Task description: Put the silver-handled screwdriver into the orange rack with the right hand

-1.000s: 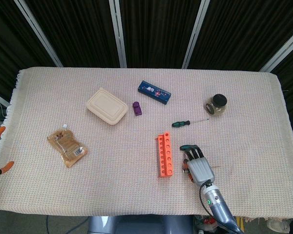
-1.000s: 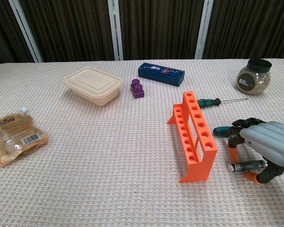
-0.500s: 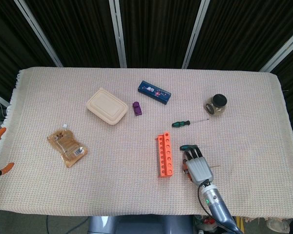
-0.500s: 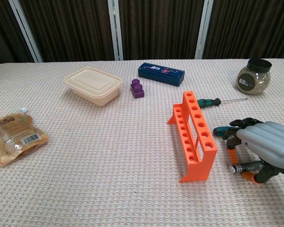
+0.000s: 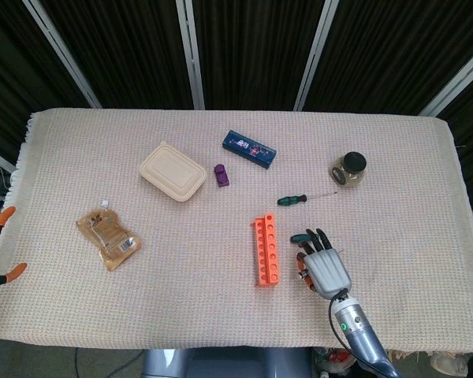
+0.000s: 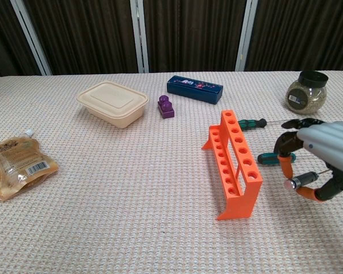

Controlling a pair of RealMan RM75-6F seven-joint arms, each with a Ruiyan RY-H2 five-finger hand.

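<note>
the right hand (image 6: 326, 157) hung just off the table at the right of the orange rack (image 6: 233, 164), its fingers curled around the silver-handled screwdriver (image 6: 300, 182). in the chest view the screwdriver's metal butt end poked out toward the rack from between the orange-tipped fingers, lifted clear of the cloth and lying roughly level, near the rack's front end but not touching it. from the head view the same hand (image 5: 325, 268) sat just right of the rack (image 5: 266, 250), and the tool itself was mostly hidden beneath the palm.

a second screwdriver with a teal handle (image 6: 269, 158) lay on the cloth under and behind the hand (only its handle showed). a third, the green-handled screwdriver (image 5: 298, 198), lay further back, beyond the rack's far end. the rack's holes all looked empty.

elsewhere on the woven tablecloth (image 5: 79, 157) stood a jar with a black lid (image 5: 348, 168) at the right, a dark blue box (image 5: 249, 149) and a small purple block (image 5: 221, 175) near the middle back, a beige lidded container (image 5: 172, 171) to their left, and a brown pouch (image 5: 108, 238) well to the left.

the left hand appeared only at the far left edge of the head view.
</note>
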